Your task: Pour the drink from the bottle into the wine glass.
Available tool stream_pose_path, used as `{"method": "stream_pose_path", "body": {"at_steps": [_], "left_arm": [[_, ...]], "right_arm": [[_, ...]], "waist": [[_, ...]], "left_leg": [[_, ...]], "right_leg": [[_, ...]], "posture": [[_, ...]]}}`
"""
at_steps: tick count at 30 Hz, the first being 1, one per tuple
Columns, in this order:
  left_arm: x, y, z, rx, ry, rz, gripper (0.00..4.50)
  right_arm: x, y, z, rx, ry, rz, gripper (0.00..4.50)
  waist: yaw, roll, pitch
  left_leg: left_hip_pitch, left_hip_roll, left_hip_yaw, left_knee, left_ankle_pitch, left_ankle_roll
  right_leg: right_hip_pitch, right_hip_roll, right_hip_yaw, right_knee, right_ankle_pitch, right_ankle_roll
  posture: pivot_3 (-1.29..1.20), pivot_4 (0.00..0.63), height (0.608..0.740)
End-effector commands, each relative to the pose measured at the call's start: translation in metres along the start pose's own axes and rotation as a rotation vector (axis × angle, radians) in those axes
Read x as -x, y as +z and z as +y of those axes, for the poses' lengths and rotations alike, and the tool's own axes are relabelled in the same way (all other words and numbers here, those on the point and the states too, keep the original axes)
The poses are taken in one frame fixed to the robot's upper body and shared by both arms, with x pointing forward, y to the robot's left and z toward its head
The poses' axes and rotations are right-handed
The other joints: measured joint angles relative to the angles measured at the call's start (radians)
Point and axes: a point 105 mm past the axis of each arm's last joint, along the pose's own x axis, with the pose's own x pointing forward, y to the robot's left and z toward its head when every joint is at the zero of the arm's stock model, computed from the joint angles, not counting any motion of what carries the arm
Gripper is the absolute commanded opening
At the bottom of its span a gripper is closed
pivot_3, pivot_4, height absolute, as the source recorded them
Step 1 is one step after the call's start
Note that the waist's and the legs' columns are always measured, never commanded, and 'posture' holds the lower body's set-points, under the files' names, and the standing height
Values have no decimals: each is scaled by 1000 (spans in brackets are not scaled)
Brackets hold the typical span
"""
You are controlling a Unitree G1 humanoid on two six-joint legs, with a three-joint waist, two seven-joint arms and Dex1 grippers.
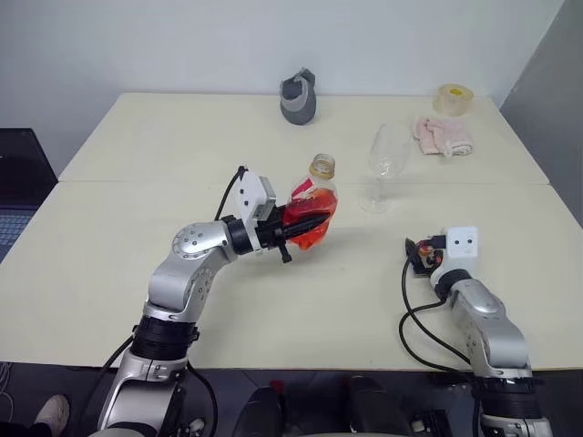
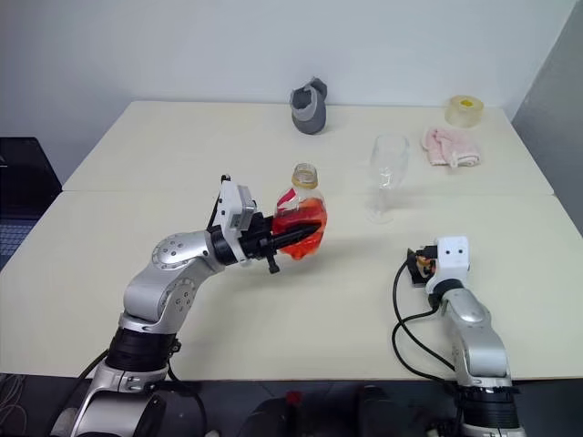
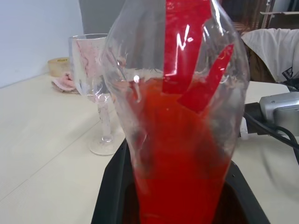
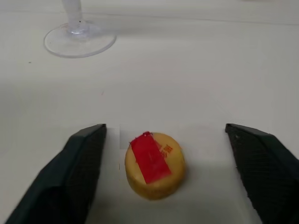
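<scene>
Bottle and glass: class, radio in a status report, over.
Left gripper shut on bottle, uncapped. Right gripper open, cap lying between fingers. Glass upright, path unobstructed.

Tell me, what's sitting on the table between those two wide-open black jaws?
A small round yellowish cap with a red strip on top lies on the table between the right gripper jaws, touching neither, in the right wrist view.

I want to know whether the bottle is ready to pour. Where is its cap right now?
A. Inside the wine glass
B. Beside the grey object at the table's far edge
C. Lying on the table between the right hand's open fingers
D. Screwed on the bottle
C: the right wrist view shows the cap lying on the table between the right hand's spread fingers, untouched, and the bottle in the left hand has an open neck.
</scene>
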Motion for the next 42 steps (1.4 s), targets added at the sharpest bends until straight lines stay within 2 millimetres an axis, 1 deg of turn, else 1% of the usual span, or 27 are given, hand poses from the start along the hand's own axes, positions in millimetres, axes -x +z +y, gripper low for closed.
{"method": "stream_pose_path", "body": {"at_steps": [1,2,4,5,6,8,9,10,12,13,15,18,21,24,26,28,32,34,37,42], "left_arm": [[4,14,1,-40,6,-33,773],[7,13,3,-36,28,-30,773],[11,12,6,-31,62,-28,773],[12,12,8,-29,73,-27,773],[14,12,10,-25,92,-28,773],[17,11,14,-24,133,-25,773],[19,10,19,-26,165,-24,773],[22,9,23,-29,196,-22,773],[31,5,42,-56,319,-2,773],[37,4,52,-70,379,7,773],[53,1,75,-96,522,22,773],[77,3,101,-138,695,25,773],[98,7,120,-176,831,13,773],[117,10,134,-203,942,-3,773],[127,10,141,-213,993,-9,773],[136,9,147,-220,1048,-23,773],[154,-1,159,-222,1156,-41,773],[159,-5,162,-231,1181,-43,773],[165,-18,166,-227,1209,-24,773],[166,-30,171,-213,1212,-5,773]], "right_arm": [[13,28,1,10,39,-75,4450],[21,42,6,14,97,-104,4450],[33,61,17,31,189,-141,4450],[36,67,20,39,217,-149,4450],[39,74,28,53,274,-164,4450],[48,88,48,96,412,-201,4450],[55,93,61,127,504,-213,4450],[58,95,68,145,562,-215,4450],[63,95,83,205,691,-216,4450],[64,95,86,222,729,-217,4450],[61,97,95,224,796,-233,4450],[56,106,111,218,882,-281,4450],[50,113,126,228,928,-325,4450],[44,119,143,225,966,-360,4450],[45,122,153,228,1003,-382,4450],[44,125,160,222,1020,-396,4450],[42,126,169,220,1039,-408,4450],[41,127,172,216,1042,-415,4450],[39,129,175,211,1040,-424,4450],[38,129,176,203,1031,-425,4450]], "waist": [[0,0,0],[0,1,0],[-1,1,0],[-2,1,0],[-2,1,0],[-2,1,0],[-2,1,0],[-3,1,0],[-2,1,0],[-2,1,0],[-2,0,0],[-5,0,0],[-6,0,1],[-4,-1,0],[-4,-1,0],[-3,-1,0],[-1,-3,-1],[-1,-4,-2],[-2,-4,-2],[-4,-4,-2]], "left_leg": [[0,0,0,0,0,0],[0,0,0,0,0,0],[0,0,0,0,0,0],[0,0,-1,0,0,0],[0,0,-1,0,-1,1],[0,0,-1,0,-2,3],[0,0,-1,0,-2,3],[0,0,-1,0,-2,3],[0,0,-1,0,-2,3],[0,0,-1,0,-2,3],[0,0,-1,1,-2,4],[0,0,-1,1,-2,3],[0,0,-2,1,0,1],[-1,0,-3,1,0,0],[-1,0,-3,1,0,0],[-1,-1,-3,1,0,0],[-2,-1,-3,1,0,0],[-2,-1,-4,1,0,0],[-2,-1,-3,1,0,0],[-2,-1,-4,1,0,0]], "right_leg": [[0,0,0,0,0,0],[0,0,0,0,0,0],[0,0,0,0,0,0],[0,0,0,0,0,0],[0,0,0,0,0,0],[0,0,0,0,0,0],[0,0,0,0,0,0],[0,0,-1,0,0,0],[0,0,-1,0,0,0],[0,0,-1,-1,0,0],[1,0,-1,-1,0,0],[0,0,-2,0,0,0],[0,0,-2,-1,0,0],[0,-1,-3,-2,0,0],[0,-2,-3,-2,0,0],[-1,-2,-3,-2,0,0],[-1,-2,-3,-2,0,0],[-1,-3,-3,-1,0,0],[-2,-3,-3,-1,0,0],[-2,-3,-4,0,0,0]], "posture": [[0,150,740],[0,150,740],[0,150,740],[0,150,740],[0,150,740],[0,150,740],[0,150,740],[0,150,740],[0,150,740],[0,150,740],[0,150,740],[0,150,740],[0,150,740],[0,150,740],[0,150,740],[0,150,740],[0,150,740],[0,150,740],[0,150,740],[0,150,740]]}}
